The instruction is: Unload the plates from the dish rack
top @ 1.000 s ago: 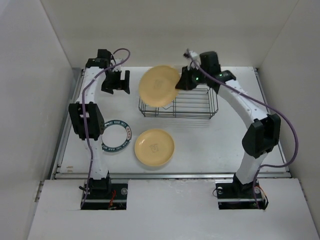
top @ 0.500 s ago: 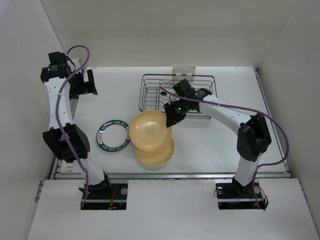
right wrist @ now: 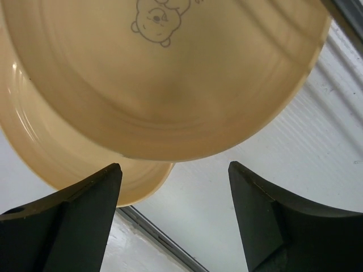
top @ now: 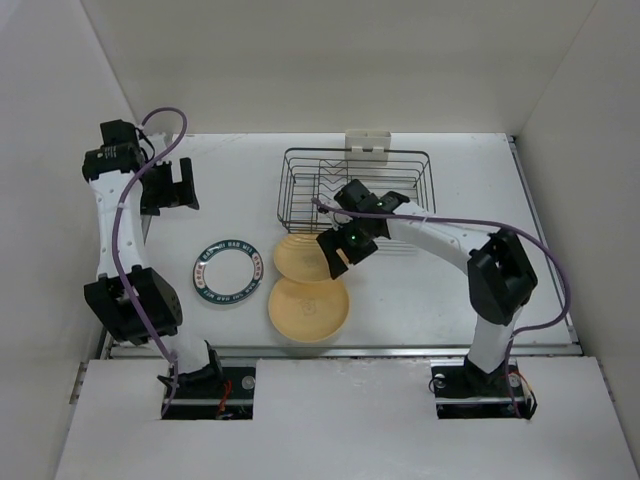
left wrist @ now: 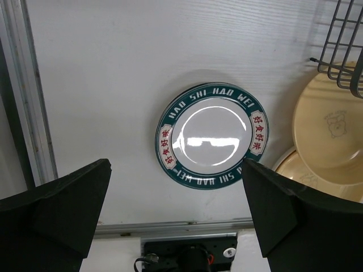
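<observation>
The dish rack (top: 355, 185) stands at the back of the table with no plates showing in it. A yellow plate with a bear drawing (top: 300, 258) (right wrist: 164, 79) lies overlapping the far edge of a second yellow plate (top: 308, 308) (right wrist: 68, 164). My right gripper (top: 338, 250) (right wrist: 174, 166) is open at the upper plate's right edge, and that edge sits just beyond the fingertips, free of them. The green-rimmed white plate (top: 228, 274) (left wrist: 211, 136) lies flat to the left. My left gripper (top: 170, 185) (left wrist: 176, 165) hangs open high at the left, holding nothing.
A white block (top: 367, 140) is fixed on the rack's far side. A metal rail (top: 340, 348) runs along the table's near edge. White walls close in the left, right and back. A corner of the rack (left wrist: 340, 45) shows in the left wrist view.
The right arm carried the yellow plate from above the rack down onto the other yellow plate and opened its jaws. The left arm swung away to the far left.
</observation>
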You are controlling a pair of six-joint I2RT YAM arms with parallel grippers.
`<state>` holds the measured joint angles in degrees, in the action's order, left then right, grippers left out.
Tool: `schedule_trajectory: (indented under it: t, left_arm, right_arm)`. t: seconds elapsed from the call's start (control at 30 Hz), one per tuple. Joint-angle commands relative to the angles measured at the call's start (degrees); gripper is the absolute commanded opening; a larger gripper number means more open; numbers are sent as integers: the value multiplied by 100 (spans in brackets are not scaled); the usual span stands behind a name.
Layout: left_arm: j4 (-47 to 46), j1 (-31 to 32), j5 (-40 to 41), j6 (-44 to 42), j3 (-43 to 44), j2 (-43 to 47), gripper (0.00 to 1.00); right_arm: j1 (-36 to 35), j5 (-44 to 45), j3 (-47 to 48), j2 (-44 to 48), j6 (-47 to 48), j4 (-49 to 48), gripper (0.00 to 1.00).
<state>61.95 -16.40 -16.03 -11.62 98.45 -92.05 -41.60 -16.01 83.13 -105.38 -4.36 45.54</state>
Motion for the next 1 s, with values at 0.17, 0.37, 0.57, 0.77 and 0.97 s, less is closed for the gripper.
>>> schedule_trajectory:
  t: [0.17,0.37,0.57,0.77,0.97]
  left_arm:
    - [71,-21,-163,-95,-107,478,100]
    - [19,-21,-163,-148,-344,653,100]
    - [19,-21,-163,-148,-468,653,100]
    - [19,-21,-163,-148,-730,872,100]
    - [19,-21,-41,-253,-837,1039,100]
  right_arm:
    - [-14,791,-435,553,-1776,-562,91]
    - [-14,1082,-1483,1222,-3402,-1458,100]
    - [100,1206,-1388,1029,-3712,-2445,92]
    - [266,916,-1185,704,-3791,-2664,83]
    - [469,880,-1246,334,-3844,-2594,76]
